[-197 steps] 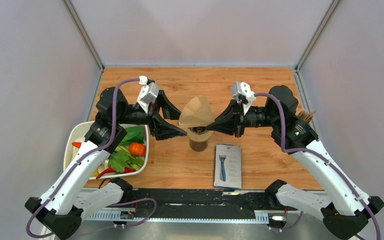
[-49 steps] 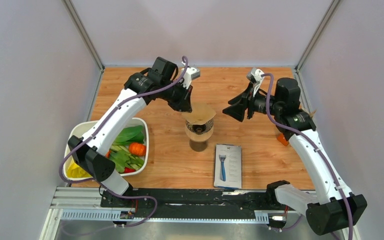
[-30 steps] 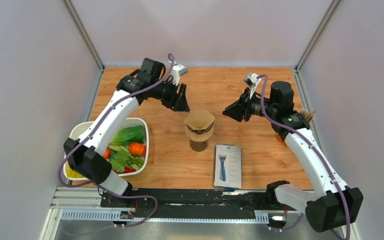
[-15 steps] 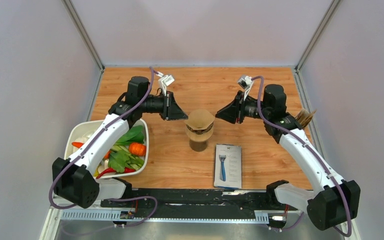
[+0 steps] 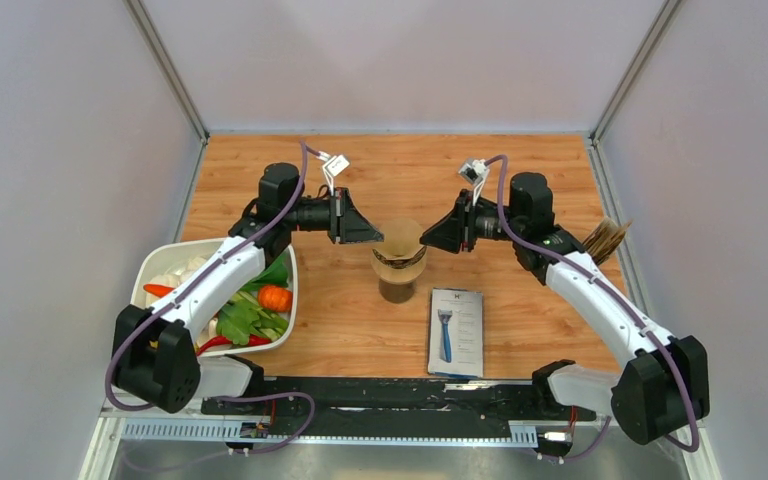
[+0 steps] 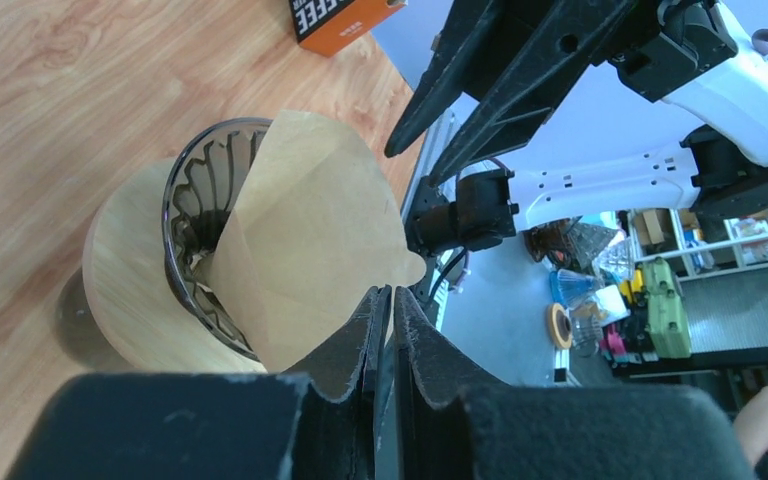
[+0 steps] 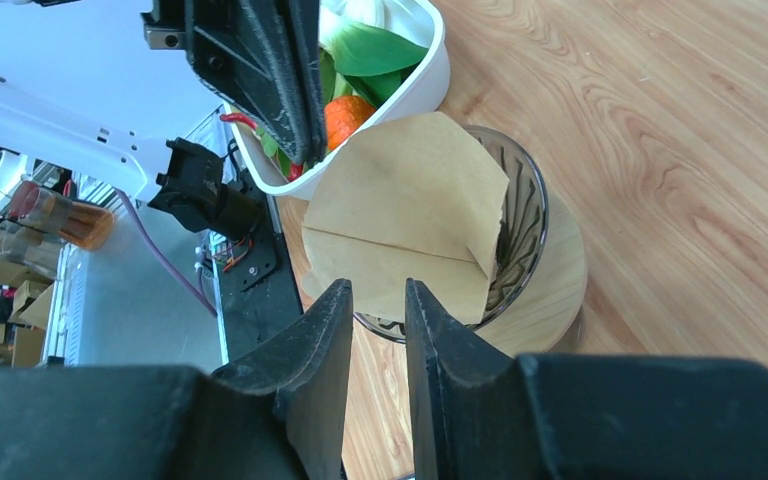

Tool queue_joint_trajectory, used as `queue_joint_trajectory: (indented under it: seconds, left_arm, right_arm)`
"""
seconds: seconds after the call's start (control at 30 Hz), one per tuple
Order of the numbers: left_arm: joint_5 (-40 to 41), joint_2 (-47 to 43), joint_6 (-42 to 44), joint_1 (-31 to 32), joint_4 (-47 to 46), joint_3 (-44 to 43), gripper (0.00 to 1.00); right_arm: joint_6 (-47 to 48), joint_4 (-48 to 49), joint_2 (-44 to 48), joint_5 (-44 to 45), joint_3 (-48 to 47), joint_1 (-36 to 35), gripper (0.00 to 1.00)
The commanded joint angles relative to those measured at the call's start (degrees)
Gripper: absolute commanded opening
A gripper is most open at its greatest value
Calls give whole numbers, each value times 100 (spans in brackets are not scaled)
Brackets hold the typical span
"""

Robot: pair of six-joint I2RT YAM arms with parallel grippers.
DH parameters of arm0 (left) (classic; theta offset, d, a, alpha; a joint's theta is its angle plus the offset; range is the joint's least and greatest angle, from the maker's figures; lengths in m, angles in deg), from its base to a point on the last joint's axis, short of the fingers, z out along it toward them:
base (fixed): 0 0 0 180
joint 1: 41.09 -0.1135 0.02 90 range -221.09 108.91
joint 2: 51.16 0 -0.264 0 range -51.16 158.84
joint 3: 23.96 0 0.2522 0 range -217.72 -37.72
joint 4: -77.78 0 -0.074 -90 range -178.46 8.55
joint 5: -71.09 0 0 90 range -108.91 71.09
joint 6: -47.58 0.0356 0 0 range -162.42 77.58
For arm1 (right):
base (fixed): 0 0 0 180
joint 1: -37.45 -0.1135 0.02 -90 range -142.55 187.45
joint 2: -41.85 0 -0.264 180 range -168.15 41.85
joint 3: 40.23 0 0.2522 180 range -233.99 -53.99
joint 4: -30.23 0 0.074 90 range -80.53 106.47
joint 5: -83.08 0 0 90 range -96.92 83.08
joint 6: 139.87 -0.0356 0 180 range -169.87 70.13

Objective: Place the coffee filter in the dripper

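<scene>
The coffee filter (image 5: 400, 236), a tan paper cone pressed flat, stands tilted in the dripper (image 5: 398, 262), a ribbed brownish funnel on a wooden collar at mid-table. In the left wrist view the filter (image 6: 310, 230) leans out over the dripper's rim (image 6: 192, 180). My left gripper (image 6: 391, 292) has its jaws almost together on the filter's outer edge. From the other side my right gripper (image 7: 378, 288) stands open a finger's width, with the filter's (image 7: 405, 220) lower edge at its tips. In the top view the left gripper (image 5: 378, 240) and the right gripper (image 5: 424, 241) flank the filter.
A white tub (image 5: 175, 262) of vegetables sits left of the dripper. A boxed razor (image 5: 456, 330) lies just in front of the dripper. An orange box (image 6: 345, 15) lies to the right of it, and brushes (image 5: 608, 238) stand at the right edge.
Both arms have swung down and inward until their tips meet the filter from either side. The left jaws have closed from wide to nearly together. The filter stays in the dripper.
</scene>
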Motion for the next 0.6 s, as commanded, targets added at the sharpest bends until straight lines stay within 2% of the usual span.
queue_joint_trajectory:
  seconds: [0.0, 0.57]
  left_arm:
    - [-179, 179, -350, -31, -657, 108, 13]
    - [-97, 609, -182, -32, -597, 147, 12]
  right_arm:
    - [-38, 307, -57, -106, 83, -96, 29]
    - [335, 108, -245, 62, 88, -256, 28]
